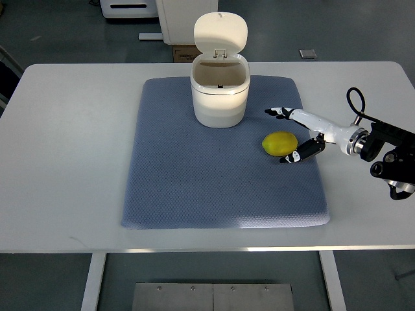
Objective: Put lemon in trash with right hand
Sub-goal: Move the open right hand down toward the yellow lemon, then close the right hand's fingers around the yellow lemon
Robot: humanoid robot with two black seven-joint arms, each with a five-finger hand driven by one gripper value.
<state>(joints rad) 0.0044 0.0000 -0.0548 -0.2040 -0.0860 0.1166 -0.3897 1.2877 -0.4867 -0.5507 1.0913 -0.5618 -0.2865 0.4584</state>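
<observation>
A white desk (pixel 71 162) stands on a grey floor (pixel 58 32), with white equipment behind it. A blue-grey mat (pixel 194 188) covers the desk's middle. Toward the mat's far edge sits a white trash bin (pixel 220 97), its lid flipped up. Right of it, a yellow lemon (pixel 279 143) lies on the mat, where the right robot hand (pixel 299 133) brackets it with spread fingers, gripping nothing.

White robot hand (pixel 299 133) with black fingertips, silver wrist, black looped cable.
</observation>
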